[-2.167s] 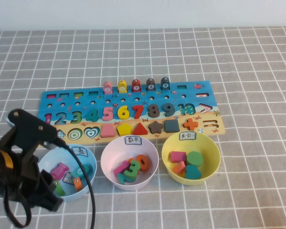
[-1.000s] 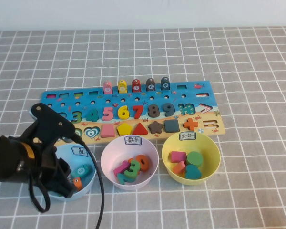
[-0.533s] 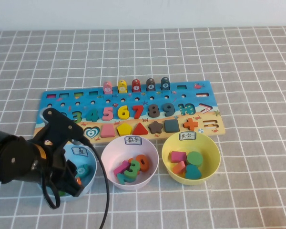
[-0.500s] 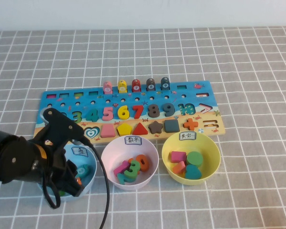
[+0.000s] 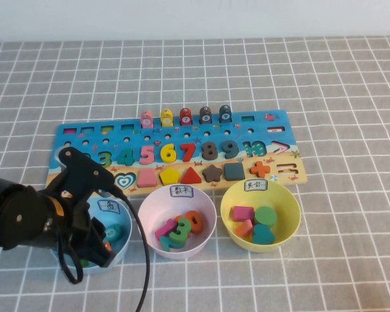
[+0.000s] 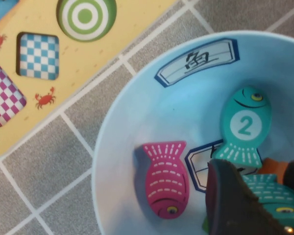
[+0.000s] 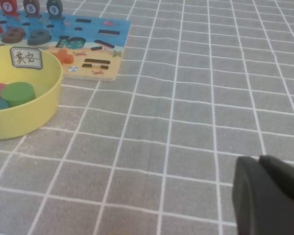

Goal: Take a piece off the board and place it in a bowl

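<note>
One left pincer (image 5: 94, 244) bent low over bowl (image 5: 117, 207), right pincer (image 7: 264, 198) above cloth

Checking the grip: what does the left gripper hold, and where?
Left gripper, in the bowl, seems shut on the piece, mid-body. Right gripper, above the table: nothing seen.

Bowls, three: one pale blue bowl (image 5: 114, 207), one pink bowl (image 5: 177, 223), one yellow bowl (image 5: 260, 215); puzzle board (image 5: 182, 155), one; pegs standing on board, five; shape pieces in yellow bowl, four visible; grippers: left gripper (image 6: 235, 205), right gripper (image 7: 269, 196)
</note>
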